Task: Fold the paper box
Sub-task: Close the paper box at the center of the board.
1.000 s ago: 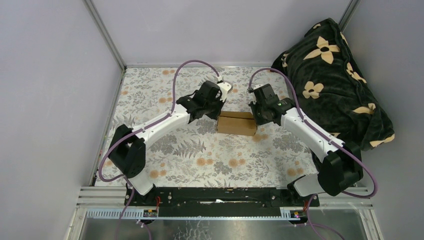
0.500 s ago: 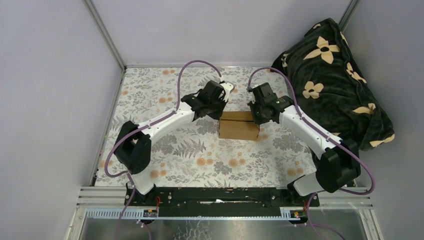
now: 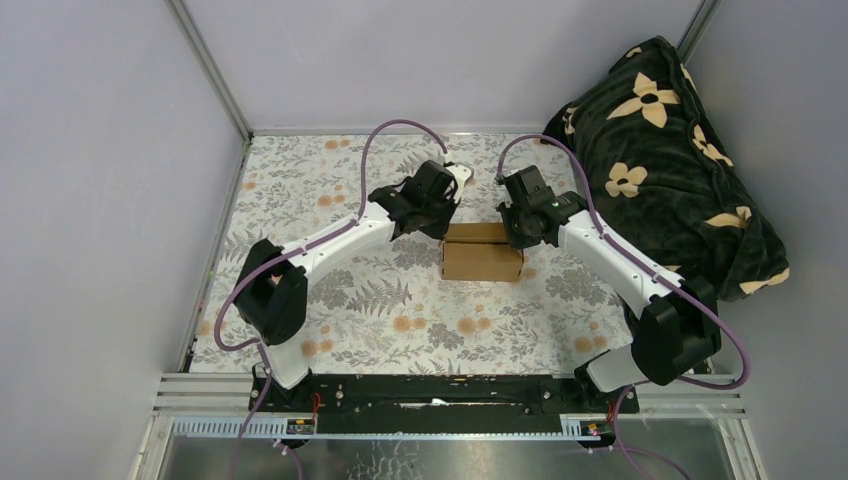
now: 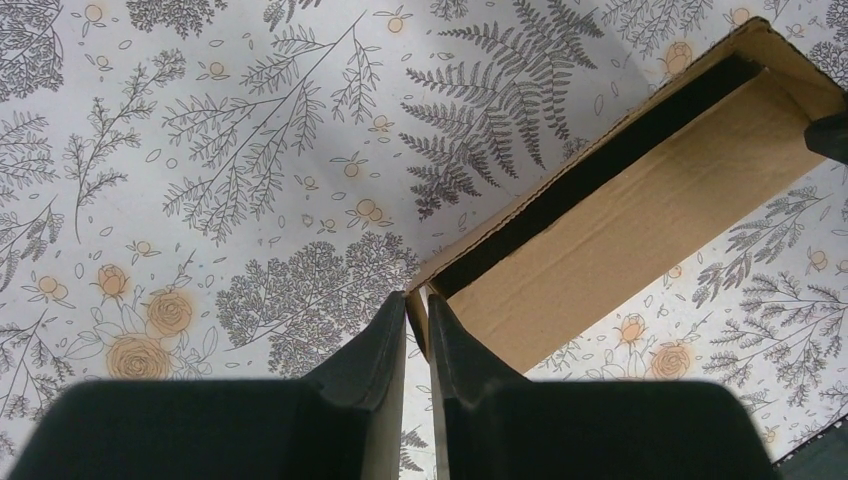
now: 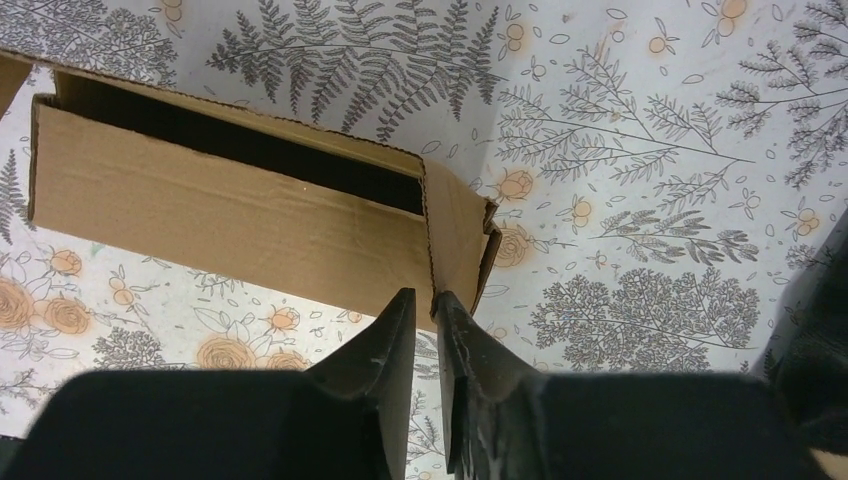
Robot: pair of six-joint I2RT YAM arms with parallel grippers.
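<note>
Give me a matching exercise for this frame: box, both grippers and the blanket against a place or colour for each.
Things:
1. box
2. left gripper
3. right gripper
4. blanket

Descriptions:
A. pinching the box's left end
B. black with pale flowers, piled at the far right
C. plain brown, lying between the two grippers
D. pinching the box's right end

Pairs: 1-C, 2-A, 3-D, 4-B
</note>
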